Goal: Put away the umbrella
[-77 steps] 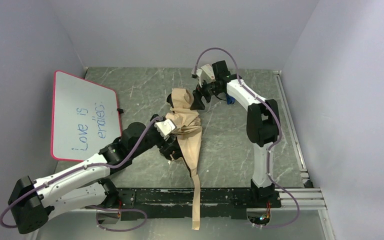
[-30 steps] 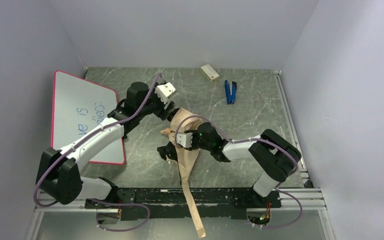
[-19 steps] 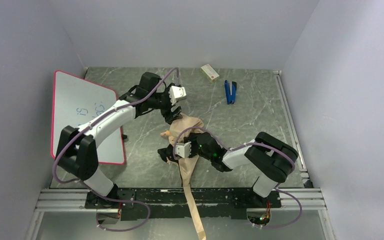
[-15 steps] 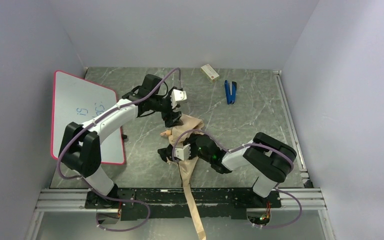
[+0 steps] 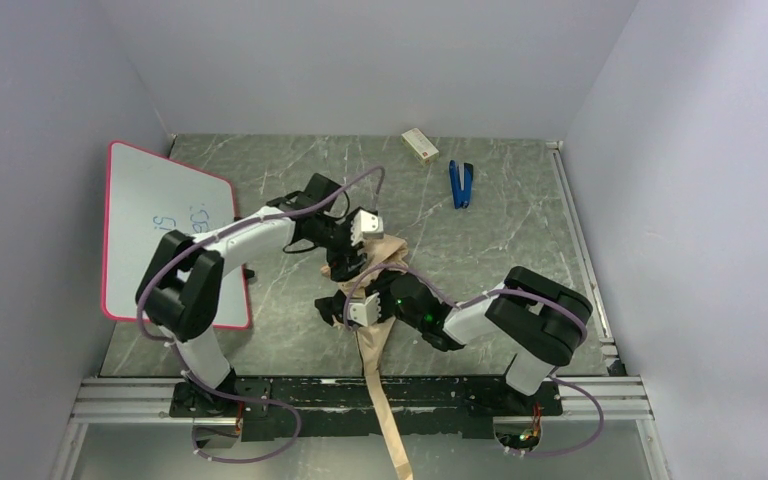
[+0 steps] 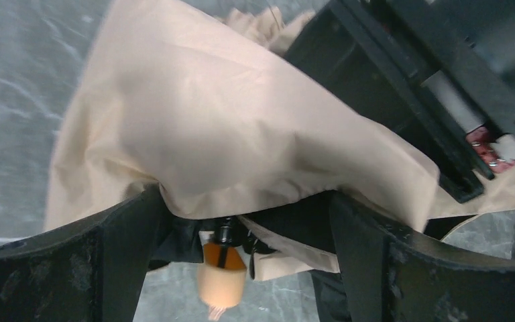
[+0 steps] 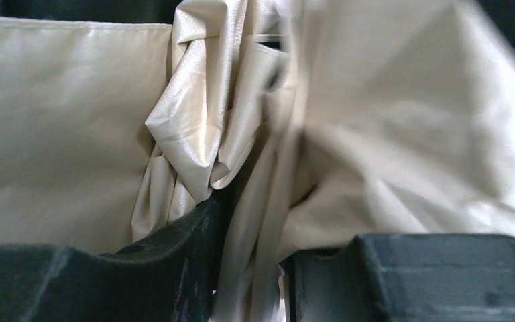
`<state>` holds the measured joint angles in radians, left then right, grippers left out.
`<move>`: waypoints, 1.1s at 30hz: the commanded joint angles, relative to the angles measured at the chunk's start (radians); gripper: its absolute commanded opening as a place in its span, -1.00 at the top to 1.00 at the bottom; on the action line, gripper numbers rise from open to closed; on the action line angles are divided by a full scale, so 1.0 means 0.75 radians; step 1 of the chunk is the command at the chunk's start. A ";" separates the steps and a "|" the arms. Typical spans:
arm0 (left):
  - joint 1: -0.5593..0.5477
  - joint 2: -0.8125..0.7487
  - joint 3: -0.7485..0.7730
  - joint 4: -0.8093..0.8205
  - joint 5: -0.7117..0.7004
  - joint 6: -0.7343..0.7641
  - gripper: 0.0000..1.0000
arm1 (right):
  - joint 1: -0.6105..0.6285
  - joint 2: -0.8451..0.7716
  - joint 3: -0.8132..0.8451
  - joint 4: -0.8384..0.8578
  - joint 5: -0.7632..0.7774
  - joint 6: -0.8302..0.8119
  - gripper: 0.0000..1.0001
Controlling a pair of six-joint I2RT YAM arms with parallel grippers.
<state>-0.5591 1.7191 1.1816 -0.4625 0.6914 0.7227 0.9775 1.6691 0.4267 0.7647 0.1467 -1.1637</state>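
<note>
Grey-green marbled tabletop (image 5: 520, 260) from above, pale walls around. At mid-table, crumpled beige fabric folding umbrella (image 5: 380, 262), long tan closure strap (image 5: 382, 410) trailing over the near edge. Left gripper (image 5: 344, 262) and right gripper (image 5: 340, 303) both at the heap.

From the left wrist: 2 black fingers (image 6: 124, 231) spread wide, straddling a fabric bulge, small tan handle knob (image 6: 220, 284) below.

From the right wrist: jaws nearly together, clamped on a fabric fold.
</note>
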 commanded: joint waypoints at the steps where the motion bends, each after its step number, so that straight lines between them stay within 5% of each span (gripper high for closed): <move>1: -0.058 0.094 0.019 -0.106 -0.067 0.086 -0.95 | 0.030 -0.003 -0.046 -0.032 -0.062 -0.016 0.26; 12: -0.107 0.245 -0.046 -0.158 -0.209 0.104 -0.72 | 0.030 -0.056 -0.072 -0.029 -0.091 0.001 0.25; 22: -0.180 0.248 -0.153 -0.156 -0.427 0.074 0.20 | 0.030 -0.104 -0.055 -0.036 -0.123 0.032 0.20; 28: -0.191 0.251 -0.165 -0.119 -0.510 0.052 0.87 | 0.030 -0.245 -0.031 -0.124 -0.152 0.062 -0.23; 33: -0.190 0.207 -0.195 -0.051 -0.564 0.051 0.91 | 0.032 -0.432 -0.039 -0.278 -0.172 0.143 -0.38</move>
<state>-0.6918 1.8282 1.1133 -0.4850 0.4389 0.7605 0.9905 1.4490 0.3901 0.6292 0.0612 -1.1091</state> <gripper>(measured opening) 0.238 0.670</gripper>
